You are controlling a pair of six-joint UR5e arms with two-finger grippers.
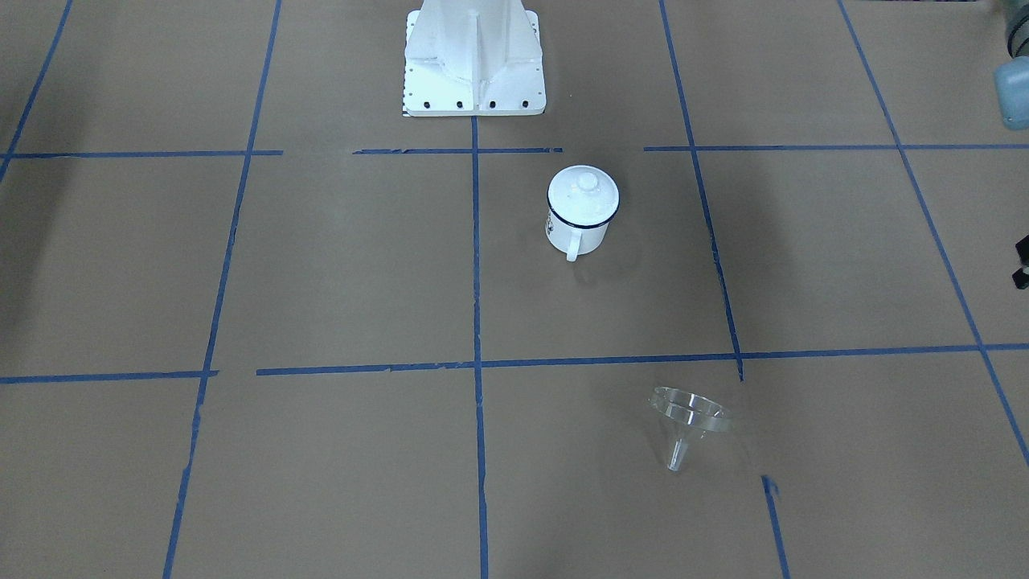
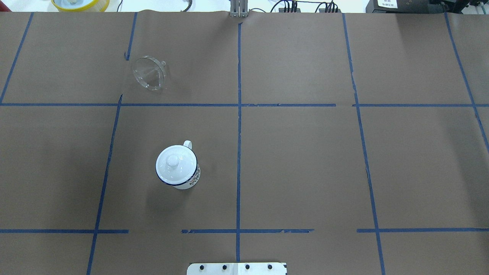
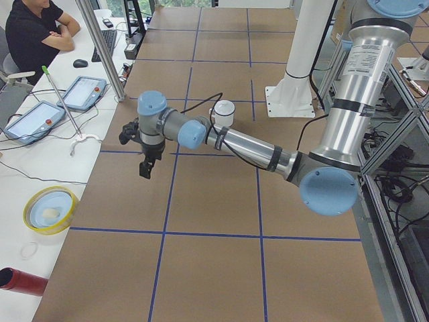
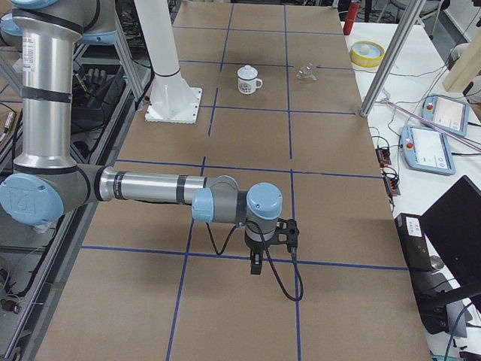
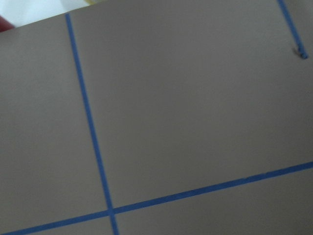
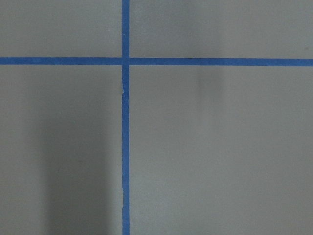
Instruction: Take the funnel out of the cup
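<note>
Overhead exterior shows the cup [image 2: 189,180] capped by a white knobbed lid [image 2: 174,164], its inside hidden, while the funnel [image 2: 148,72] lies on its side, well apart, toward the far edge of the bench [image 2: 401,57] on my left. My left gripper [image 3: 145,168] and right gripper [image 4: 256,265] appear only in side views; both are open. Everything rests on brown paper [image 2: 305,172] crossed by blue tape lines [image 2: 239,152].

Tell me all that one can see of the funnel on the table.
The funnel looks like clear, see-through plastic, with a wide round rim and a short narrow spout. It seems empty. It lies tipped on its side on the brown paper of the table, out of the cup and well apart from it. Only the table touches it.
</note>
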